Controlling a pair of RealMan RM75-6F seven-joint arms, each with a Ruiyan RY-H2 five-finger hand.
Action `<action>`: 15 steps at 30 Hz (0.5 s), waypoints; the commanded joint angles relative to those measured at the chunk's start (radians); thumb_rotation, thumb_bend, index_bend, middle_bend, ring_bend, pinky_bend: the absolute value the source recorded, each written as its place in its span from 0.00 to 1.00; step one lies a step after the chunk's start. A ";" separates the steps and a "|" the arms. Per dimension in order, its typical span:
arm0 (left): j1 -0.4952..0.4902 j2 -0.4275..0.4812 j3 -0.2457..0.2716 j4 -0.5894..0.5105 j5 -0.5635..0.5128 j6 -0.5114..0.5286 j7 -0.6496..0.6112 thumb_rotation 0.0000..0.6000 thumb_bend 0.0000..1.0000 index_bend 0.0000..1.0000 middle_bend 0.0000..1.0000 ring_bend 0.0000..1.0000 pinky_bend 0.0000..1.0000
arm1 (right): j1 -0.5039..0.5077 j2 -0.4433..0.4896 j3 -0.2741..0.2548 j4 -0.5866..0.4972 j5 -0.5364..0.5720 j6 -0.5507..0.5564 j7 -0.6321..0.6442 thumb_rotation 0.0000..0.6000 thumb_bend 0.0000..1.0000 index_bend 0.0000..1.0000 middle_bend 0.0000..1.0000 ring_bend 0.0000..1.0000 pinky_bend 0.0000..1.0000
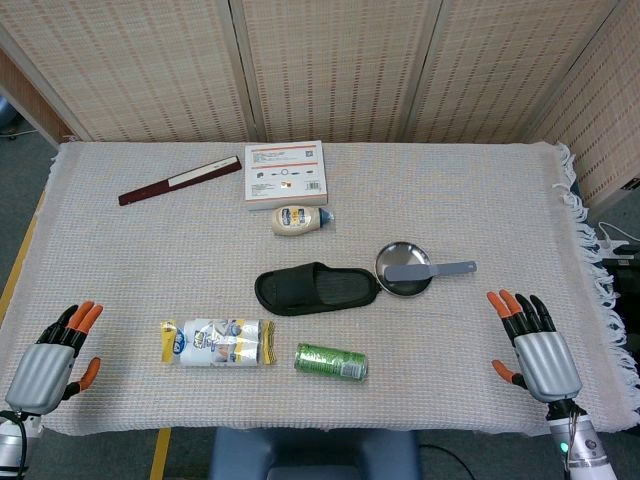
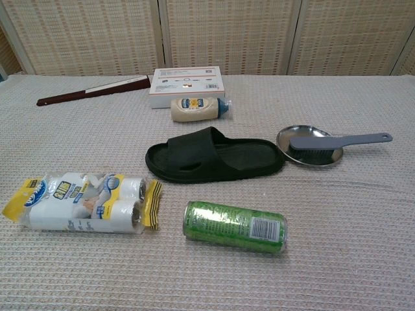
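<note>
My left hand [image 1: 52,355] hovers open near the table's front left corner, holding nothing; a pack of white rolls [image 1: 218,342] [image 2: 84,201] lies closest to it. At the front right my right hand [image 1: 535,345] is open too, fingers apart and empty, a little right of a grey brush [image 1: 428,270] [image 2: 337,142] lying across a small metal dish [image 1: 400,262] [image 2: 295,136]. A green can [image 1: 331,361] [image 2: 235,226] lies on its side at the front middle. Behind it is a black slipper [image 1: 317,288] [image 2: 214,157]. The chest view shows neither hand.
A white box [image 1: 285,172] [image 2: 187,85] sits at the back, with a squeeze bottle [image 1: 299,219] [image 2: 198,109] lying in front of it. A closed dark fan [image 1: 180,182] [image 2: 91,90] lies at the back left. The woven tablecloth [image 1: 500,190] has a fringed right edge.
</note>
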 commanded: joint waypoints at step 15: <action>-0.020 -0.002 0.002 -0.006 0.011 -0.027 -0.014 1.00 0.46 0.00 0.00 0.00 0.21 | 0.233 -0.146 0.177 0.147 0.148 -0.243 -0.052 1.00 0.12 0.00 0.00 0.00 0.00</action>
